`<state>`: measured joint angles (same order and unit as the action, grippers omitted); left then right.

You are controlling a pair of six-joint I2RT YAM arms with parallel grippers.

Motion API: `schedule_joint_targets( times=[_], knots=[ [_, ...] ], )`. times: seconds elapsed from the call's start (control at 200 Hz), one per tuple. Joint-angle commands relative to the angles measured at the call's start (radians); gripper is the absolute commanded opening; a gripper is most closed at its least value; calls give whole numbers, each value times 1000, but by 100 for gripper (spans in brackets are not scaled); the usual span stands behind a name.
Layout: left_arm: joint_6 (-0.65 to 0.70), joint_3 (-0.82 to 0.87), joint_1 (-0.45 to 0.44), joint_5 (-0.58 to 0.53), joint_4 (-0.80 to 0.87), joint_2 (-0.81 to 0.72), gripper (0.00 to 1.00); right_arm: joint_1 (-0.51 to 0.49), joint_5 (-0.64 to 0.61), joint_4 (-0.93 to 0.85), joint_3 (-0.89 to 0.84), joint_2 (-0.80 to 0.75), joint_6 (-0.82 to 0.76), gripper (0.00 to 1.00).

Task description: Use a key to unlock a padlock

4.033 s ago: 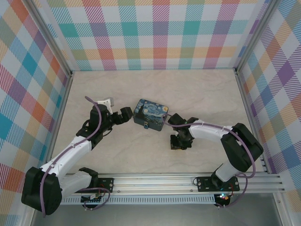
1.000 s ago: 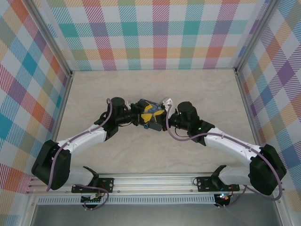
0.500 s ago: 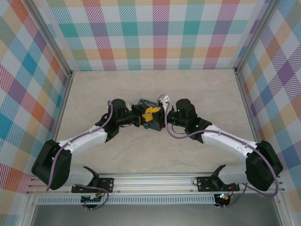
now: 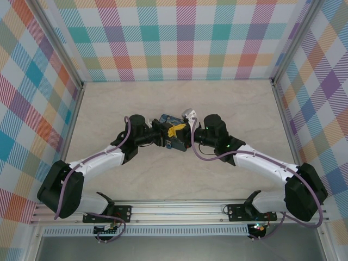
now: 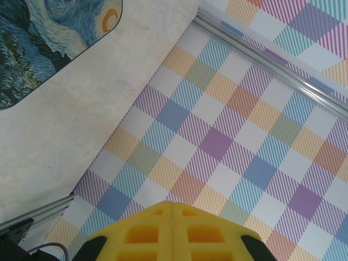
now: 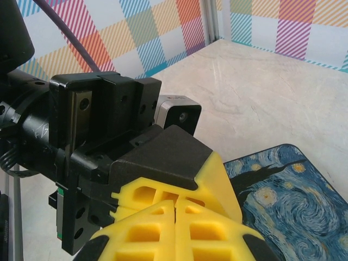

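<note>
Quick update from us: four seconds back the arms sat either side of the tin [image 4: 166, 119], well apart. A second ago both had swung in over it with more yellow finger showing; now they're nose to nose above it and have barely budged in the last half second.

The left gripper [image 5: 171, 217] has its yellow pads pressed flush, just a seam between them, and it looks past the tin's corner toward the checked wall [image 5: 228, 136]. The right gripper [image 6: 175, 217] is pressed together too, with the left one's black body right in front of it and the tin just beside. We can't tell whether either is pinching anything; a key that thin could sit in a seam unseen.

Padlock and key are too small for us to pick out under the fingers from above. Earlier something small hung on the tin's near side, so we reckon the padlock's there. Our read: the approach is done; lining key to lock is the fiddly bit ahead; nothing says unlocked yet.
</note>
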<state>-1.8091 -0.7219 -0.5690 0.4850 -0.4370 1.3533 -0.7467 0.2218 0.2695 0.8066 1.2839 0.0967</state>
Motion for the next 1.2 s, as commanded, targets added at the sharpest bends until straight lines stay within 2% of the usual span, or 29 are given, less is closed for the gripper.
schedule_joint_targets(
  times=[0.0,0.08,0.16,0.295,0.39,0.48,0.785,0.99,1.195],
  knots=[
    [7,19,-9,-4,-19,1,0,-4,9,49,-18,-34,16,0],
    [55,14,-9,-31,11,-10,0,-5,1,33,-23,-50,25,1],
    [168,0,-9,-89,69,-41,0,-3,-3,-1,-26,-74,43,6],
    [489,-51,-12,-262,225,-130,0,17,52,-58,-37,-121,120,27],
    [654,-36,-15,-370,190,-188,0,53,142,-30,-66,-158,220,41],
    [774,-15,-18,-414,109,-220,0,84,216,29,-93,-187,319,50],
    [1088,-22,-22,-310,-101,-220,0,121,457,305,-51,-97,585,66],
    [1116,-29,-22,-229,-183,-224,0,121,464,369,-2,-19,613,67],
    [1108,-24,-22,-191,-216,-232,0,120,465,524,15,61,682,59]
  ],
)
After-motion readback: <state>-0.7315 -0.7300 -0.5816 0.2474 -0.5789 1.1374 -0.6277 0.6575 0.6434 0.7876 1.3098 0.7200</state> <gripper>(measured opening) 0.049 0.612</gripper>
